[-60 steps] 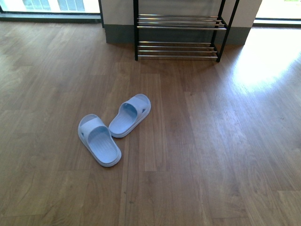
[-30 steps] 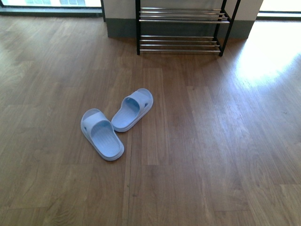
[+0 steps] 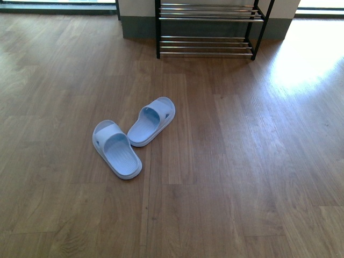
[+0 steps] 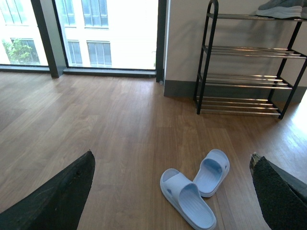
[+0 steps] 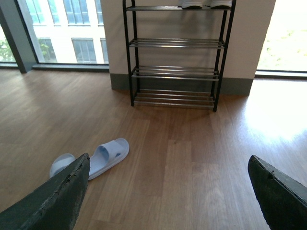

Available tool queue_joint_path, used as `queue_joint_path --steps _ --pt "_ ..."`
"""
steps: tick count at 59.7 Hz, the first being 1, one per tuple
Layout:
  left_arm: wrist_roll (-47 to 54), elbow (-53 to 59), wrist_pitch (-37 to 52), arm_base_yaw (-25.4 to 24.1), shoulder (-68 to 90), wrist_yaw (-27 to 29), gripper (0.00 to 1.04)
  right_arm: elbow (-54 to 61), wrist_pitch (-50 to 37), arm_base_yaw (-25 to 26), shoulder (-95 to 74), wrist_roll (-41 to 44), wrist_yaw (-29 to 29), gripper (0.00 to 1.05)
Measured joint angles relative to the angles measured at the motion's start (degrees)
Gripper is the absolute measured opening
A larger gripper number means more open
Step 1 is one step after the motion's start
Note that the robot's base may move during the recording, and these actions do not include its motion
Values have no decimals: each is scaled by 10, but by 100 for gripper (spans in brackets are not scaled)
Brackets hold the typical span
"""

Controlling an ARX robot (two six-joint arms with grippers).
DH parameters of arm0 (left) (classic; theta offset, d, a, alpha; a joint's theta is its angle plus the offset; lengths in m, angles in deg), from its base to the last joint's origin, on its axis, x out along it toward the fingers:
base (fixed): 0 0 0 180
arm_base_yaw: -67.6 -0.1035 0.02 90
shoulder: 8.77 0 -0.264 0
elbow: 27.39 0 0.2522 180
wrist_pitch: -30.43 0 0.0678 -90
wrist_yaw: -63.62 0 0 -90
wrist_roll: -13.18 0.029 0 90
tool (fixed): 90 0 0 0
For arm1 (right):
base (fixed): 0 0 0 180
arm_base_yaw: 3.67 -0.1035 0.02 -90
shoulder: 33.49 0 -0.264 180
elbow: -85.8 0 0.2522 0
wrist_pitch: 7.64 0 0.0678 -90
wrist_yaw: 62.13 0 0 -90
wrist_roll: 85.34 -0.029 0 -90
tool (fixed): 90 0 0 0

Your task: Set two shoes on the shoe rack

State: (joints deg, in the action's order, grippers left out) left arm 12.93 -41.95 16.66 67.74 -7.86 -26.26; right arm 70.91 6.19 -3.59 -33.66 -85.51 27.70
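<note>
In the front view the shoe rack point(image 3: 206, 38) was cut by the picture's top edge, so only its two lowest shelves showed. In the left wrist view a grey sneaker point(image 4: 282, 7) on the rack's top shelf was cropped by the upper edge, leaving only its lower part visible. In the right wrist view the pair there showed merely as white soles. The nearer slide point(image 5: 60, 164), lying on the floor point(image 5: 192, 167), was partly hidden behind a finger of the right gripper point(image 5: 168, 158). That gripper and the left gripper point(image 4: 171, 155) both ran out past their pictures' lower edges, with only the dark finger ends showing. Glare washed out the floor's grain beside the rack's right leg.
</note>
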Motion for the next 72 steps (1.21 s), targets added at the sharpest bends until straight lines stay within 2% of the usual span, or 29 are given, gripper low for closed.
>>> queue_joint_path --steps 72 --pt "0 0 0 0 0 -1 95 0 0 0 0 0 2 96"
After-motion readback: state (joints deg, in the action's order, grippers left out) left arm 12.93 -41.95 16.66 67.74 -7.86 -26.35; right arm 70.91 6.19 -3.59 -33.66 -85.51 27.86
